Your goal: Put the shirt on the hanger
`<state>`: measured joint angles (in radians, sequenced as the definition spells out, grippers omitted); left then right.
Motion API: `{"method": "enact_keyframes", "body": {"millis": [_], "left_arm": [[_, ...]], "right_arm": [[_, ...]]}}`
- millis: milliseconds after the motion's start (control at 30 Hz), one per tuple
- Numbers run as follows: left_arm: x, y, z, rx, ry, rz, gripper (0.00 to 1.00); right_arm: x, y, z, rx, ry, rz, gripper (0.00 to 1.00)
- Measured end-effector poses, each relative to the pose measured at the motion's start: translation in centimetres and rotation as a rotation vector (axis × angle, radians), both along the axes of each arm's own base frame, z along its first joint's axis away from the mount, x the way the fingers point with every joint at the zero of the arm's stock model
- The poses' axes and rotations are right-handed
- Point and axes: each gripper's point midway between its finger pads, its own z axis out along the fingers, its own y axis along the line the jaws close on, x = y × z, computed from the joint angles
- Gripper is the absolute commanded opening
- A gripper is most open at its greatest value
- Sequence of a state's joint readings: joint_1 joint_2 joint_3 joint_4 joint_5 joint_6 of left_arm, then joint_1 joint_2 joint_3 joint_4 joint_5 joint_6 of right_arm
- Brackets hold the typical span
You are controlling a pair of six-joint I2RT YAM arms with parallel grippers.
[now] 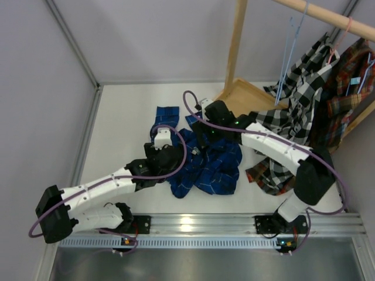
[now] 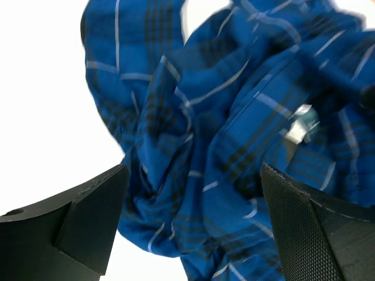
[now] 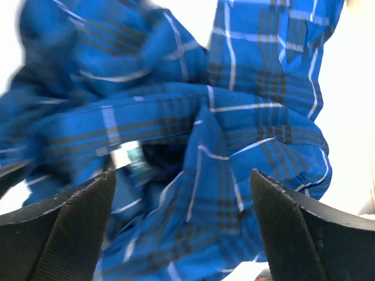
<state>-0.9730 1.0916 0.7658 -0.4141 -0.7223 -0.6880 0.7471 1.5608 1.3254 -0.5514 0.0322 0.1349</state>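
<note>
The dark blue plaid shirt (image 1: 211,167) lies crumpled on the white table (image 1: 126,123). My left gripper (image 1: 166,151) is open at its left edge, and in the left wrist view (image 2: 193,175) the jaws straddle a fold of the shirt (image 2: 234,117) without closing on it. My right gripper (image 1: 202,136) is open over the shirt's top. Its wrist view (image 3: 183,175) shows the shirt (image 3: 234,117) between the jaws, with a white neck label (image 3: 128,155) nearby. The light-blue wire hanger (image 1: 291,52) hangs empty on the wooden rod (image 1: 328,14) at the back right.
A black-and-white checked shirt (image 1: 296,108) hangs from the rod and trails onto the table beside my right arm. A red-brown plaid shirt (image 1: 351,88) hangs further right on a blue hanger (image 1: 341,38). A wooden post (image 1: 236,41) and base (image 1: 246,96) stand behind the shirt.
</note>
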Motion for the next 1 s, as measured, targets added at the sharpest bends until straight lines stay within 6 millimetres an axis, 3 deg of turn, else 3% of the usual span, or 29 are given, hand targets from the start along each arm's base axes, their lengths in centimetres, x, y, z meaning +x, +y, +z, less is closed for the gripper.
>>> {"method": "enact_keyframes", "body": {"millis": [67, 167, 233, 267, 333, 500, 600, 733, 833, 933, 1000], "left_arm": [[-0.3, 0.4, -1.0, 0.006, 0.026, 0.012, 0.98], [-0.7, 0.7, -0.9, -0.028, 0.025, 0.02, 0.98], [-0.9, 0.8, -0.3, -0.057, 0.014, 0.019, 0.98], [-1.0, 0.8, 0.1, -0.073, 0.007, 0.017, 0.98], [-1.1, 0.7, 0.8, -0.097, -0.005, 0.008, 0.98], [-1.6, 0.1, 1.5, -0.116, -0.005, -0.058, 0.98], [-1.9, -0.4, 1.4, -0.099, 0.006, -0.108, 0.98], [-1.9, -1.1, 2.0, -0.082, -0.004, -0.174, 0.98], [-1.6, -2.3, 3.9, -0.094, -0.04, -0.243, 0.98], [-0.8, -4.5, 6.7, -0.145, -0.077, -0.324, 0.98], [-0.1, -6.2, 8.5, -0.183, -0.1, -0.372, 0.98]], "right_arm": [[0.3, -0.1, -2.4, -0.079, 0.032, -0.003, 0.8], [-0.5, -1.1, -5.3, -0.164, 0.098, 0.007, 0.65], [-1.1, -1.5, -6.3, -0.191, 0.127, 0.024, 0.42], [-1.2, -1.6, -6.6, -0.2, 0.136, 0.031, 0.25], [-1.2, -1.6, -6.8, -0.209, 0.137, 0.038, 0.0], [-0.7, -2.1, -6.4, -0.222, 0.111, 0.001, 0.0], [-0.4, -2.6, -3.5, -0.186, 0.036, -0.025, 0.0], [-1.4, -4.1, 4.4, -0.034, -0.147, -0.059, 0.0], [-3.3, -6.0, 10.2, 0.107, -0.291, -0.073, 0.0], [-5.0, -7.7, 13.4, 0.197, -0.384, -0.085, 0.0], [-5.9, -8.6, 14.0, 0.229, -0.415, -0.087, 0.0]]}}
